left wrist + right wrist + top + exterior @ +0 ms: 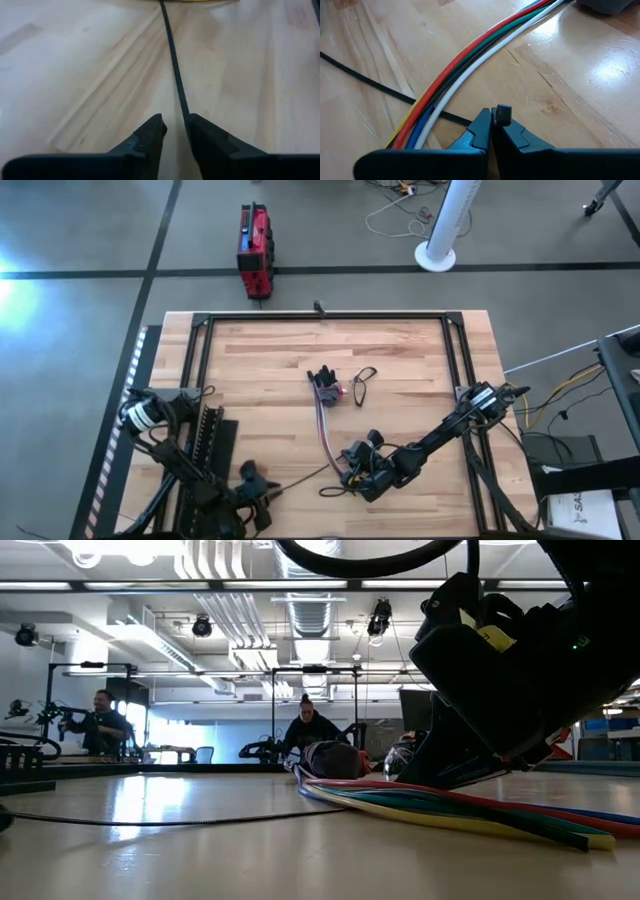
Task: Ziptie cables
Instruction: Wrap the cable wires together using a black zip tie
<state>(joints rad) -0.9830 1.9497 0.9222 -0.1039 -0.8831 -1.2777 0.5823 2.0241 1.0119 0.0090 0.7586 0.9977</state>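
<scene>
My right gripper, fingers together, pins the ziptie beside the cables; my left gripper is open at the ziptie's other end near the bench's front edge.

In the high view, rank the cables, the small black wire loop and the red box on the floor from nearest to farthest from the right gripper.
From the right gripper, by the table's near edge:
1. The cables, right beside it.
2. The small black wire loop, mid-table.
3. The red box, on the floor past the far edge.
</scene>
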